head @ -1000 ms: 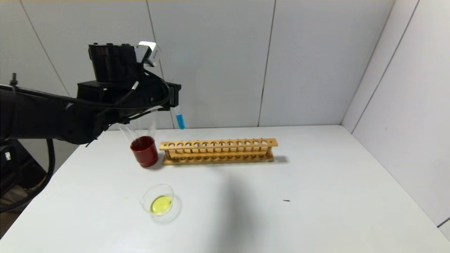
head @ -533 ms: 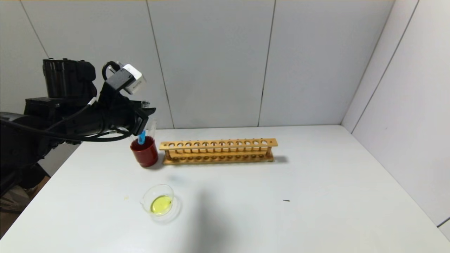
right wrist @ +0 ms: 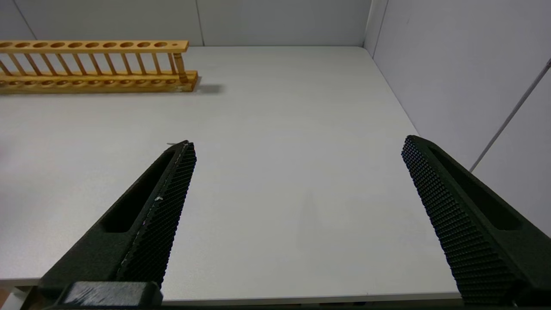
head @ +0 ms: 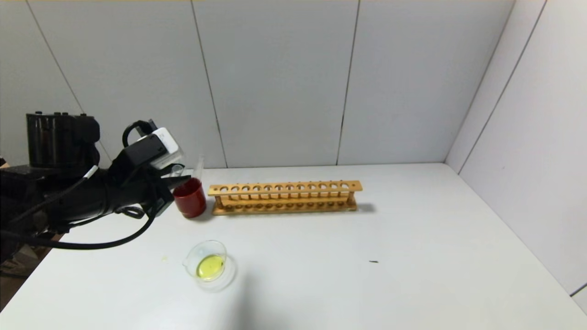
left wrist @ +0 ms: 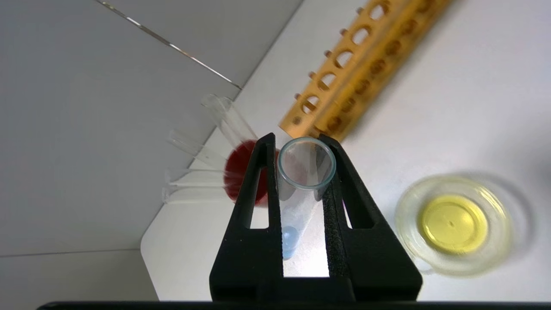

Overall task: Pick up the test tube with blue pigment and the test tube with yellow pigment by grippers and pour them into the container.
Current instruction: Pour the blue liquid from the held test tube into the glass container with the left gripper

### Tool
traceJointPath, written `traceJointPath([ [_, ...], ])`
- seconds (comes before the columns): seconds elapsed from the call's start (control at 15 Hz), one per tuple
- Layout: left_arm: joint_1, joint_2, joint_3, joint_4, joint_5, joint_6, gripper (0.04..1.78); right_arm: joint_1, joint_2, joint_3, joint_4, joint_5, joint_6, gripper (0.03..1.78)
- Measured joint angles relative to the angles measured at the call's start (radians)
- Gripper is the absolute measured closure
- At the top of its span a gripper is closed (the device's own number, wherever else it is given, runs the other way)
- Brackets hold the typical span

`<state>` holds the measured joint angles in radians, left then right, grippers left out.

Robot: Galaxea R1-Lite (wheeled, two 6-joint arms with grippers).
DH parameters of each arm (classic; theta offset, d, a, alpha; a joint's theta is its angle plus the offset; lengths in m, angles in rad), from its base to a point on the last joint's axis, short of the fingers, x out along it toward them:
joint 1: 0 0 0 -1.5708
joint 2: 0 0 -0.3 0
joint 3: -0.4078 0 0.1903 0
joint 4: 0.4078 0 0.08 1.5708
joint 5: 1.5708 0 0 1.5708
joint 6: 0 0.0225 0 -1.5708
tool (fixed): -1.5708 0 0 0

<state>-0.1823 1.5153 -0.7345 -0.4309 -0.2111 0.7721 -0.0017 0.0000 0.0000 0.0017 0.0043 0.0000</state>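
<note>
The left gripper (left wrist: 301, 148) pinches the test tube with blue pigment (left wrist: 299, 202), slim clear glass with a round end, just left of the glossy red cup (head: 190, 198) holding colourless tubes (left wrist: 202, 150). The container (head: 208, 264), a low round glass dish with yellow liquid, sits nearer on the smooth white table (head: 367, 256). The wooden rack (head: 285, 197) stands right of the cup. The right gripper (right wrist: 297, 150) hangs spread over bare tabletop at the near right.

We see our left gripper's (left wrist: 301, 148) black fingers clamping a clear glass tube (left wrist: 301, 193) with blue liquid, beside a yellow-filled round glass dish (left wrist: 454, 224).
</note>
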Motion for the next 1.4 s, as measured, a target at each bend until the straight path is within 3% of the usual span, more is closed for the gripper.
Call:
traceJointPath([
  [0.2,0.013,-0.048,0.116,-0.056,-0.053,0.105,1.50,0.000,0.000,0.000,0.000,0.000,0.000,0.06],
  [0.6,0.084,-0.080,0.248,-0.123,-0.058,0.331,1.50,0.000,0.000,0.000,0.000,0.000,0.000,0.06],
  [0.8,0.112,-0.027,0.269,-0.268,-0.098,0.487,1.50,0.000,0.000,0.000,0.000,0.000,0.000,0.06],
  [1.07,0.119,0.084,0.344,-0.575,-0.144,0.506,1.50,0.000,0.000,0.000,0.000,0.000,0.000,0.06],
  [1.4,0.118,0.121,0.363,-0.601,-0.164,0.546,1.50,0.000,0.000,0.000,0.000,0.000,0.000,0.06],
])
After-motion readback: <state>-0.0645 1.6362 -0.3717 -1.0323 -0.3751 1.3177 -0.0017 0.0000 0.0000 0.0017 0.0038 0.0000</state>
